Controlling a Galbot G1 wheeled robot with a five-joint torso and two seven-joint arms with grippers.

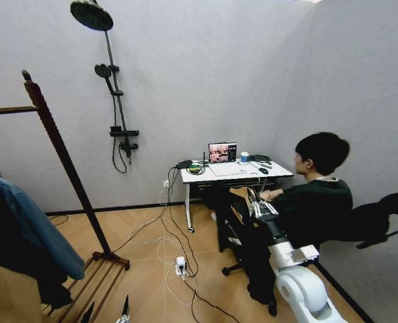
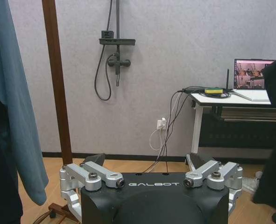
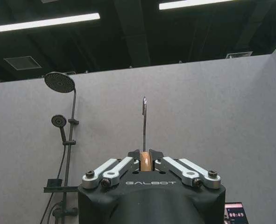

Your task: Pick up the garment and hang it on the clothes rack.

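Right pincer (image 3: 146, 164): raised out in front on the robot's right, clamped on the wooden neck of the hanger (image 3: 146, 163), with the metal hook (image 3: 144, 122) standing straight up between the fingers.
Garment (image 1: 242, 245): a black shirt hanging below the right pincer in the head view, dark against the seated person behind it; the chest print is hard to make out from here.
Left pincer (image 2: 152, 161): low on the robot's left, fingers spread apart with nothing between them, pointing toward the wall.
Rack (image 1: 62, 156): on the left, a dark reddish post with a rounded top and a bar running off the left edge; the slatted base sits on the wood floor. Well apart from the garment.
Blue shirt (image 1: 34, 225): already hanging at the rack's near side, with a darker cloth under it.
Table (image 1: 236, 173): a white one against the back wall, carrying a laptop (image 1: 222, 153) with its screen lit.
Shower (image 1: 108, 74): mounted on the grey wall between rack and table.
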